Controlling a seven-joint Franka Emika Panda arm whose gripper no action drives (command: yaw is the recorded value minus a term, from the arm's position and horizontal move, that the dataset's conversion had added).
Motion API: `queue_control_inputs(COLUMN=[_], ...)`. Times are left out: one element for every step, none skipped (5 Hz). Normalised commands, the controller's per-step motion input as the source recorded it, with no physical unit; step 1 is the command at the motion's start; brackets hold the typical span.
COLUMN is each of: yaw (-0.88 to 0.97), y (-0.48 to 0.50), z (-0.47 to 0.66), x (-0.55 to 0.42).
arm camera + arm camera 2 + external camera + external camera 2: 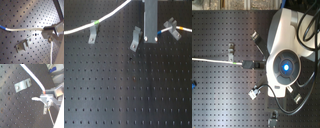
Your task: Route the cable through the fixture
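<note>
Thin white cable (35, 77) crosses matte black perforated board (124, 95).

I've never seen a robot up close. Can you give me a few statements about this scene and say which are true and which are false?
1. The board is black and dotted with small holes. True.
2. The cable is red all over. False: it is white with short coloured bands.
3. The gripper is shut on the cable. True.
4. The gripper holds a metal clip. False: it holds only the cable; the clip in the first wrist view sits on the board.
</note>
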Motion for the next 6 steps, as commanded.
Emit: queue_control_inputs(yaw=[0.03,0.42,0.71,0.81,0.79,0.53], y=[0.0,-0.127,-0.048,-0.006,-0.025,-0.208], z=[0.05,0.03,0.07,0.07,0.11,0.33], x=[-0.001,0.097,0.005,-0.001,-0.008,-0.116])
